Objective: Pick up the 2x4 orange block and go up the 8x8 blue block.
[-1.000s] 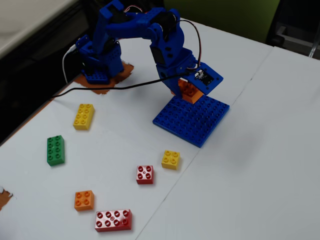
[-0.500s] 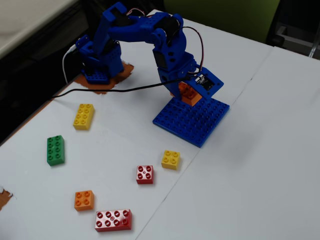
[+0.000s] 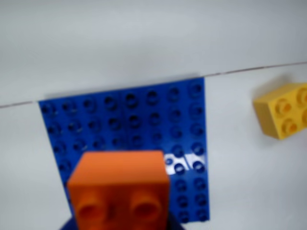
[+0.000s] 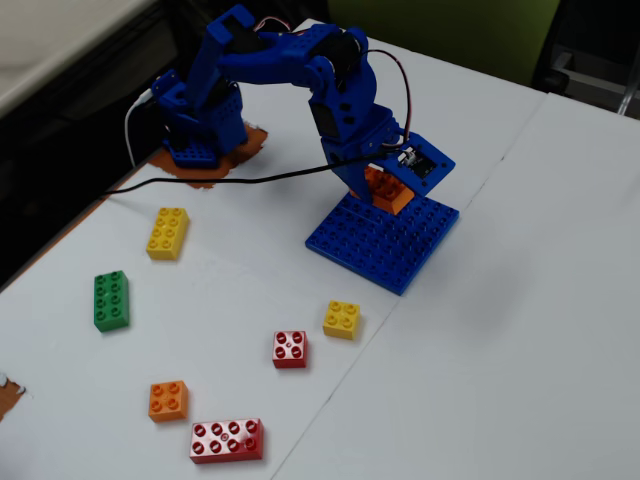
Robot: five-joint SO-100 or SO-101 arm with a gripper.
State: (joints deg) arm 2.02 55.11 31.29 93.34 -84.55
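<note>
My gripper (image 4: pixel 386 193) is shut on the 2x4 orange block (image 4: pixel 389 190) and holds it low over the near edge of the 8x8 blue block (image 4: pixel 392 243). I cannot tell whether the two touch. In the wrist view the orange block (image 3: pixel 118 184) fills the lower middle, end-on, in front of the blue plate (image 3: pixel 139 120). Only blue slivers of my gripper (image 3: pixel 120 226) show beside the block at the bottom edge.
A small yellow brick (image 3: pixel 284 110) lies near the plate; it also shows in the fixed view (image 4: pixel 342 319). A red square brick (image 4: pixel 290 349), a small orange brick (image 4: pixel 169 399), a long red brick (image 4: pixel 227 440), a green brick (image 4: pixel 111 300) and a yellow oblong brick (image 4: pixel 168 232) lie on the white table.
</note>
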